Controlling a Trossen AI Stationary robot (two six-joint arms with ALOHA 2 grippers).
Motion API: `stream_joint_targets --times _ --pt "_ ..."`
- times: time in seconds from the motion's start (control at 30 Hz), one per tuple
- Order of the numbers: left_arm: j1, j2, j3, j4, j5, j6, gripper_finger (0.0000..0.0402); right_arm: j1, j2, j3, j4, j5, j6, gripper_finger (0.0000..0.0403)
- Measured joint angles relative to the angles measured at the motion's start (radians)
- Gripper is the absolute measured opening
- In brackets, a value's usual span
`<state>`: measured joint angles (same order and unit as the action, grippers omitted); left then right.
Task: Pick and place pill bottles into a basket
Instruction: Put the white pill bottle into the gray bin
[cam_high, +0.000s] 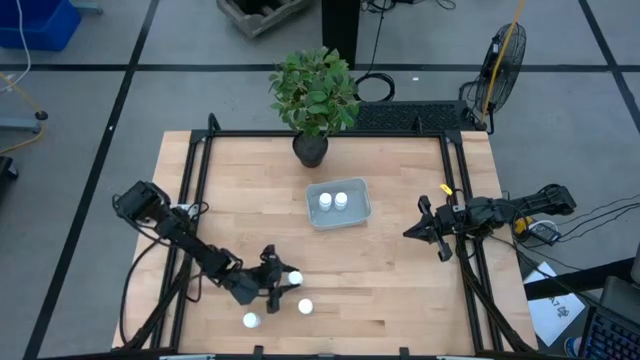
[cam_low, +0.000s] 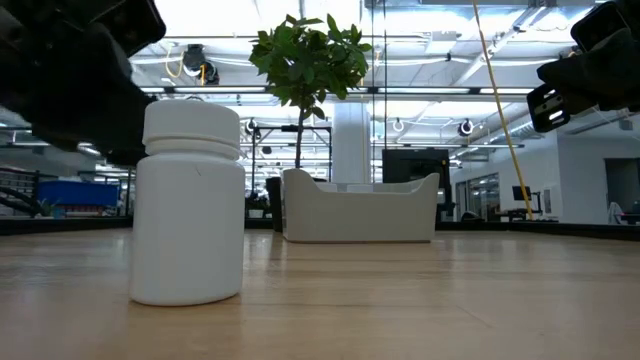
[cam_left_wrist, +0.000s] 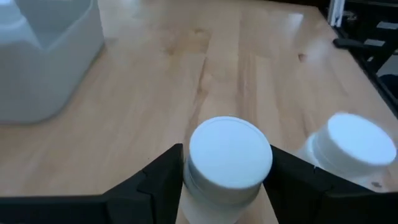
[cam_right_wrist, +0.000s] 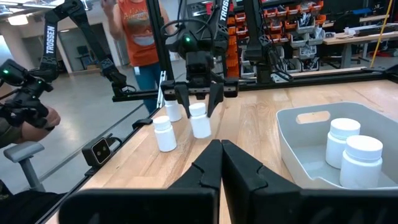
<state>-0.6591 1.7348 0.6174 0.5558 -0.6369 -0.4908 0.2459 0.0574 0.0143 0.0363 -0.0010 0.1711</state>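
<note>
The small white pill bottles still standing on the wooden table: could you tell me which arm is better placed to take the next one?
Left. Its end effector already straddles one small white cylindrical pill bottle, with two more beside it. The right end effector sits shut at the table's right side, to the right of the pale grey-blue plastic basket.

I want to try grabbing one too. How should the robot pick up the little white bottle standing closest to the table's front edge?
Probably best from straight above, squeezing the round sides just under the cap. That pill bottle stands upright on the table, apart from the other loose bottle, so there looks to be room for fingers on both sides. The left gripper is already around a third bottle.
</note>
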Motion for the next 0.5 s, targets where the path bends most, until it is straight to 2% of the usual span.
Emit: stream_joint_targets --times 0.27,0.5 --pt "0.069 -0.001 0.0 0.032 0.006 0.064 0.0174 0.0 0.0 0.001 0.0 0.0 0.0 0.0" --pt "0.128 -0.001 0.0 0.032 0.037 0.072 0.0183 0.0 0.0 0.001 0.0 0.0 0.0 0.0"
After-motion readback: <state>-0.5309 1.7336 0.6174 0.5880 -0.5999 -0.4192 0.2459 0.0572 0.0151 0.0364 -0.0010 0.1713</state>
